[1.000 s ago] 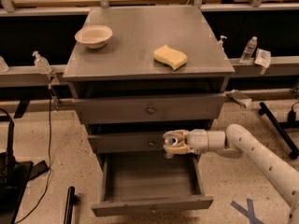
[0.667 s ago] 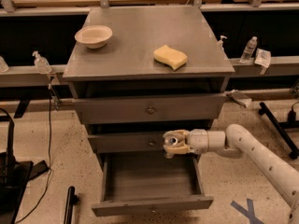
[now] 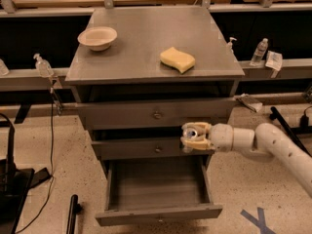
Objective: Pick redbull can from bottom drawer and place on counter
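My gripper (image 3: 189, 136) reaches in from the right on a white arm and is shut on the redbull can (image 3: 190, 132), whose shiny round top shows between the tan fingers. It holds the can in front of the middle drawer, above the open bottom drawer (image 3: 158, 212). The bottom drawer's inside looks bare. The counter (image 3: 146, 38) is the grey top of the cabinet, well above the gripper.
On the counter lie a yellow sponge (image 3: 178, 59) at the right and a cream bowl (image 3: 97, 37) at the back left. A water bottle (image 3: 259, 51) and small pump bottles (image 3: 42, 65) stand on side ledges. Cables and a dark stand (image 3: 12, 189) lie at the floor left.
The gripper now holds the can a little higher in front of the middle drawer.
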`<state>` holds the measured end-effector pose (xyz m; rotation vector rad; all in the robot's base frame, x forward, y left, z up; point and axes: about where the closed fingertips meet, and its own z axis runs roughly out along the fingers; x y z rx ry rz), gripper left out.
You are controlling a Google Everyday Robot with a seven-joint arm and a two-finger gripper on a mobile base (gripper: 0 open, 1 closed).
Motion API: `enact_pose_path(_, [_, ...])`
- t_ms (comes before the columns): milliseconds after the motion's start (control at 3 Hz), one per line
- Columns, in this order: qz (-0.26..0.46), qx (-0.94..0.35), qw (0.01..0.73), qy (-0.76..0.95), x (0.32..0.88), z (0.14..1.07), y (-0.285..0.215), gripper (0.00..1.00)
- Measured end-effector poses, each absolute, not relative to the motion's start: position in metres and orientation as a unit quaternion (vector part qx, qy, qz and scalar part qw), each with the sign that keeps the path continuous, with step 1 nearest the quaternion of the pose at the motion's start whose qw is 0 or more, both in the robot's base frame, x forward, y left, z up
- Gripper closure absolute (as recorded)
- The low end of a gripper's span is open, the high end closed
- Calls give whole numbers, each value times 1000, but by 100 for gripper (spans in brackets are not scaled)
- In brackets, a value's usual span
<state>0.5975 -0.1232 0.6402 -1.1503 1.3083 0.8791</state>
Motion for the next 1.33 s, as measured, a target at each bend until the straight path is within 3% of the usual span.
enact_pose_path(1333, [370,-574,502,531,621,862,-122,100])
